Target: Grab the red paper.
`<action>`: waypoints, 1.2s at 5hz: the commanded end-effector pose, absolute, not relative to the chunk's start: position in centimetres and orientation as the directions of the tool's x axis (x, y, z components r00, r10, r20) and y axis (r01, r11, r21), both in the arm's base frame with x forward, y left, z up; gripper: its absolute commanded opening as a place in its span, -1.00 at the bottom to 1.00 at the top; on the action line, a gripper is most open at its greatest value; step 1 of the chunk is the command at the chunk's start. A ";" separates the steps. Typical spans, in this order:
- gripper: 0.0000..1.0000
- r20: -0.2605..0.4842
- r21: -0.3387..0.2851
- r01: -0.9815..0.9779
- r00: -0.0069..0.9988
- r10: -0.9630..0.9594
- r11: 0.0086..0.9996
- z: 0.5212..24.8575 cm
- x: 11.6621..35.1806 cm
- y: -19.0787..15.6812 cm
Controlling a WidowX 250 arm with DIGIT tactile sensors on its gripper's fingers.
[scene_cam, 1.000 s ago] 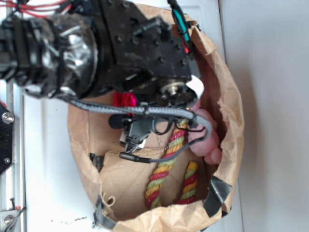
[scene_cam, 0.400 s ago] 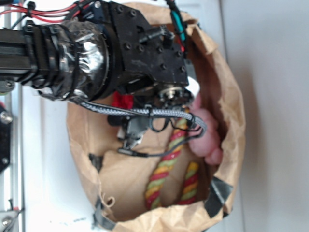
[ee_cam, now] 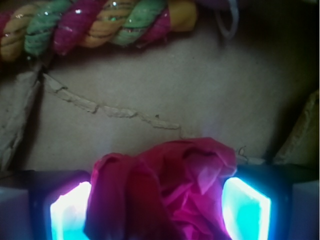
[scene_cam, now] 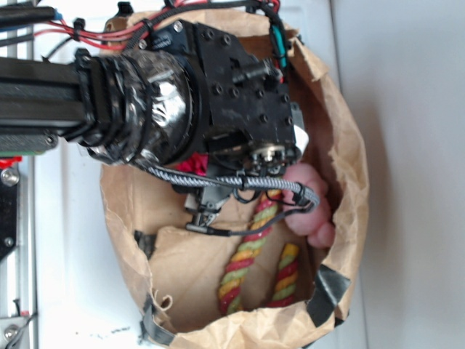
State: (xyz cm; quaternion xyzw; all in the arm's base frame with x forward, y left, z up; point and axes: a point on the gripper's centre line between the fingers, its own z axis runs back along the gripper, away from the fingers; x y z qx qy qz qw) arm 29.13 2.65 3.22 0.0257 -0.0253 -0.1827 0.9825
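Between the two glowing pads [ee_cam: 70,212] at the near edge of the wrist view sits the red paper [ee_cam: 165,192], a creased wad filling the gap; both pads press its sides, so the gripper [ee_cam: 160,210] is pinching it. Just beyond lies the brown paper floor [ee_cam: 165,95] with a jagged tear. At the far edge runs the twisted rope [ee_cam: 95,22] in red, yellow and green. In the exterior view the gripper [scene_cam: 203,207] reaches down into the paper bag [scene_cam: 349,182], red paper [scene_cam: 190,163] peeking beneath the black wrist. A pink plush toy [scene_cam: 312,207] lies to the right against the bag's wall.
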 end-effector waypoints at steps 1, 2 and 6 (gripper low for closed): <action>-1.00 0.103 0.063 0.345 0.931 -0.350 0.937 4.7 29.6 2.7; -1.00 0.101 0.063 0.339 0.933 -0.344 0.939 4.8 29.7 2.8; -1.00 0.200 0.005 0.337 0.922 -0.332 0.941 11.2 29.2 1.7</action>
